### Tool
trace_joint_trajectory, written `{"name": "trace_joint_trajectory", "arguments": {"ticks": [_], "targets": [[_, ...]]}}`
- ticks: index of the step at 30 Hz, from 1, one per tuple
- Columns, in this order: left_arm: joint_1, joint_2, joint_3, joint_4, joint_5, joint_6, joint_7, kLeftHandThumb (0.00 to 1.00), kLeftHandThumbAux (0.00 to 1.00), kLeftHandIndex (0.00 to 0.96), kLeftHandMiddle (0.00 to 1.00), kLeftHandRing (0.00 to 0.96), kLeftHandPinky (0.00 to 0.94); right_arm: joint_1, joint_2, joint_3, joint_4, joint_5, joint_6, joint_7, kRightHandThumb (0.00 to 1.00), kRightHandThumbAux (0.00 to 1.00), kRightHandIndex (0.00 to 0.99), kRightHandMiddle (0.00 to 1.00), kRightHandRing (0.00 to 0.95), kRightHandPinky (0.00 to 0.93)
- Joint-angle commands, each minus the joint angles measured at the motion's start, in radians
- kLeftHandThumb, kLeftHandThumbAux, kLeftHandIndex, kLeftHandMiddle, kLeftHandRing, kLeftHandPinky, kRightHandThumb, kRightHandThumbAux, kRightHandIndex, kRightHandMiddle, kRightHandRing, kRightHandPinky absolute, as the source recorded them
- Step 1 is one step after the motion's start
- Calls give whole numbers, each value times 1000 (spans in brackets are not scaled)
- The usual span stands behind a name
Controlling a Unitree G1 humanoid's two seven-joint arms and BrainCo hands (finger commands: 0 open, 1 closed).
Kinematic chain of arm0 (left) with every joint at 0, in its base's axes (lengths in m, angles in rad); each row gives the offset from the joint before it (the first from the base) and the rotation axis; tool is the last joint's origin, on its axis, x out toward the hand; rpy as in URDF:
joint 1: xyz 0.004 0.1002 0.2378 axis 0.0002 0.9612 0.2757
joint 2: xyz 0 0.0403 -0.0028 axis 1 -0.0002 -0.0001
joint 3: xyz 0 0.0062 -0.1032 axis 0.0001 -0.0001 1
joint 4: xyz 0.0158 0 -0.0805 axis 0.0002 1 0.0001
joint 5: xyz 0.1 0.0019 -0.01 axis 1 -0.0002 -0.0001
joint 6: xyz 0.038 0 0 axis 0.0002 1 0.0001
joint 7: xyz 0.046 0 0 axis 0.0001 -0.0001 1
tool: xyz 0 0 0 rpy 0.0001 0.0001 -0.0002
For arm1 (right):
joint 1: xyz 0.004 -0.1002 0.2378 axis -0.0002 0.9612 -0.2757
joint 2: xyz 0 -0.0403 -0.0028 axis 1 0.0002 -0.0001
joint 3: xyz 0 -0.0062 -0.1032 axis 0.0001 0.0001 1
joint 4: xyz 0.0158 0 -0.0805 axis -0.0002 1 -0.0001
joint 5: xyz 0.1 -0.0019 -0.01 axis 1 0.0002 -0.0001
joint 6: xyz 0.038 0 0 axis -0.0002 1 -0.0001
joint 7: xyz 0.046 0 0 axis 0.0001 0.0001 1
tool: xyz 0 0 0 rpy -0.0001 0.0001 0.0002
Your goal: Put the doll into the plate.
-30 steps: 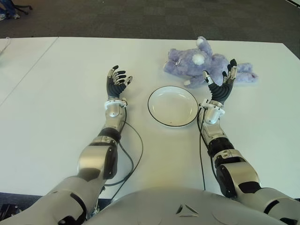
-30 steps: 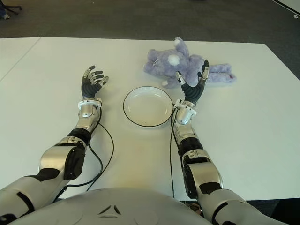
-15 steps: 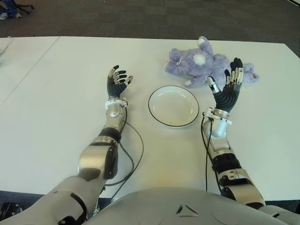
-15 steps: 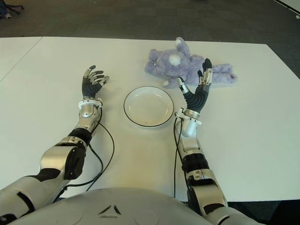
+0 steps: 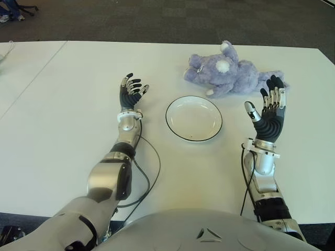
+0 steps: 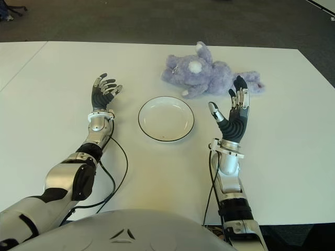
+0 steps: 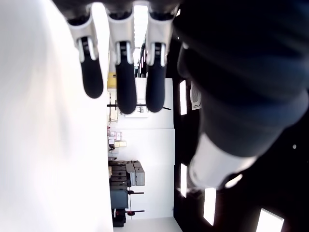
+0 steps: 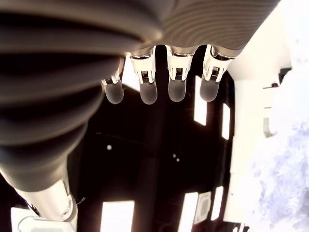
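Fluffy lilac plush doll (image 5: 230, 71) lying on the smooth white table (image 5: 63, 130), just beyond the round, glossy white plate with a thin dark rim (image 5: 193, 118), with the right hand (image 5: 268, 114) raised near it, fingers spread, empty, and the left hand (image 5: 131, 92) open, left of the plate

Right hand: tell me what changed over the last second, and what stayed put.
The right hand drew back from the doll, toward the robot and out to its right, away from the plate. It is raised with its fingers spread and holds nothing; nothing was grasped or let go. The doll, the plate and the left hand, left of the plate, stayed as they were.
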Motion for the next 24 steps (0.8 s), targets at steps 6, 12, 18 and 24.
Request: {"name": "trace_joint_trajectory", "arguments": {"ticks": [6,12,18,24], "targets": [[238,-50,-22,152,32,106,23,131,848,186,337,348,325,185,-150,-108,249,9,98,219,240,671,39,47,52,104],[236,-53,-24,152,35,103,31,135,829,188,332,351,336,141,-182,-138,305,-5,95,258,242,702,46,59,63,91],[235,-51,-28,153,38,107,27,124,818,185,333,347,321,107,-256,-183,335,47,142,357,238,705,32,36,38,46],[235,-53,-24,153,33,111,20,144,824,184,341,353,330,37,-311,-200,431,-5,155,382,203,705,29,20,19,7]]}}
